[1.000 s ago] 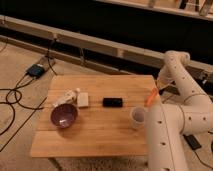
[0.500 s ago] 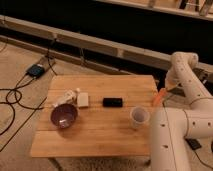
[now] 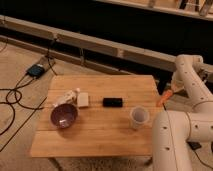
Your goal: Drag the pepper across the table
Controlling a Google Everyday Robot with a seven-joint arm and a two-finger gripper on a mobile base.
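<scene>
Surface (image 3: 100,130) first: you work on a light wood plank top that carries every loose item, with the arm (image 3: 187,80) rising at its right side. Check the pepper (image 3: 165,96) next; the small orange piece at, or just past, the right edge of the surface is at the gripper's tip and moves along with it. The tool (image 3: 171,90) sits near that orange piece, close to the arm's wrist; you cannot tell from this view how it stands or whether it touches the pepper. For a clean drag, confirm contact before you move, keep the travel low and flat, and steer toward the bare planks in the middle, away from the black block (image 3: 112,102).

Containers, larger first: the purple bowl (image 3: 64,115) at left looks empty. The translucent cup (image 3: 139,116) stands upright at right; its contents cannot be made out.
</scene>
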